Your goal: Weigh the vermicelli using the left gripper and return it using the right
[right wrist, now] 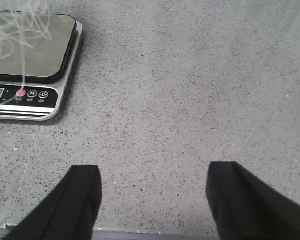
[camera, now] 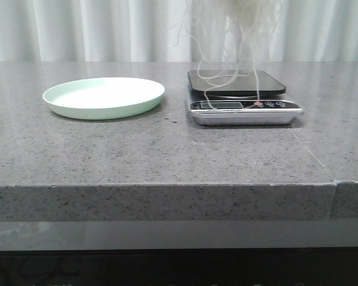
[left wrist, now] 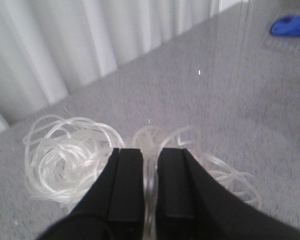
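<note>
1. We are holding the vermicelli (camera: 238,24) above the scale (camera: 241,95), strands trailing onto its platform.
2. The left gripper (left wrist: 150,185) is clenching the springy, light tangle at its middle.
3. The right gripper (right wrist: 152,200) is waiting, spread wide, beside the scale.

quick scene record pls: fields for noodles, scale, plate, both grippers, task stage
noodles: loose tangle of thin translucent white vermicelli, held up above the scale, long strands trailing down onto it
scale: flat kitchen scale, dark platform, silver base, on the grey speckled table
plate: round pale green plate, nothing on it, to the left of the scale
left gripper: black blocky left gripper, closed on the vermicelli
right gripper: black right gripper, open, holds nothing, over bare table beside the scale
task stage: noodle bundle not yet resting on the scale
</note>
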Robot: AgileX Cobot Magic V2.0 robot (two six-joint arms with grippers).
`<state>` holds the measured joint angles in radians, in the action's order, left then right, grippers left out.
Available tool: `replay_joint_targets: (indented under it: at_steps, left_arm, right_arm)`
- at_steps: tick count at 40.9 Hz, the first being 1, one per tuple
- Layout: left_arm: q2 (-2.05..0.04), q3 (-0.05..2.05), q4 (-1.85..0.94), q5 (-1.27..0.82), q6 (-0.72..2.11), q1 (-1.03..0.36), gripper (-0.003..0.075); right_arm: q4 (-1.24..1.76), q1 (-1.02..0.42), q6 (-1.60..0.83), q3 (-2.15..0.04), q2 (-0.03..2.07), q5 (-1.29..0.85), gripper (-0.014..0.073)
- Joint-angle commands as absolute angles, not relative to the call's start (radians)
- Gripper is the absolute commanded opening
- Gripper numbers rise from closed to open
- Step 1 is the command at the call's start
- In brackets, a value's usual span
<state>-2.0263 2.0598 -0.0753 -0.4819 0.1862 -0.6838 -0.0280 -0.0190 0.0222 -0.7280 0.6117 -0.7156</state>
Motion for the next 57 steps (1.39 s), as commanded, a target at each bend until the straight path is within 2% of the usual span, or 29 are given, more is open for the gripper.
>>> replay_joint_targets:
  at_steps: [1, 6, 12, 16, 26, 44, 57]
  left_arm:
    - [-1.982, 2.102, -0.089, -0.455, 0.186, -0.691, 0.0158]
    - [-2.006, 2.102, -0.089, -0.512, 0.186, -0.691, 0.0212]
    - [-2.013, 2.102, -0.089, -0.557, 0.186, -0.691, 0.037]
    - [-2.011, 2.102, -0.089, -0.559, 0.186, -0.691, 0.0424]
    - [-1.926, 2.116, -0.089, -0.635, 0.186, -0.68, 0.0419]
    - [-1.596, 2.1, -0.085, -0.843, 0.186, -0.667, 0.0419]
    - [-1.331, 1.843, -0.085, -0.802, 0.186, -0.667, 0.0419]
  right_arm:
    - [-0.03, -0.014, 0.018, -0.753, 0.62, -0.655, 0.0552]
    - [-0.03, -0.014, 0.018, -0.753, 0.62, -0.655, 0.0552]
    - [-0.03, -0.014, 0.018, -0.753, 0.62, -0.655, 0.0552]
    - [-0.03, -0.014, 0.018, -0.753, 0.62, -0.655, 0.0552]
    - [-0.03, -0.014, 0.018, -0.753, 0.62, -0.655, 0.0552]
    - [-0.029, -0.014, 0.018, -0.753, 0.62, -0.657, 0.0552]
    - [-0.029, -0.014, 0.018, -0.753, 0.62, -0.656, 0.0552]
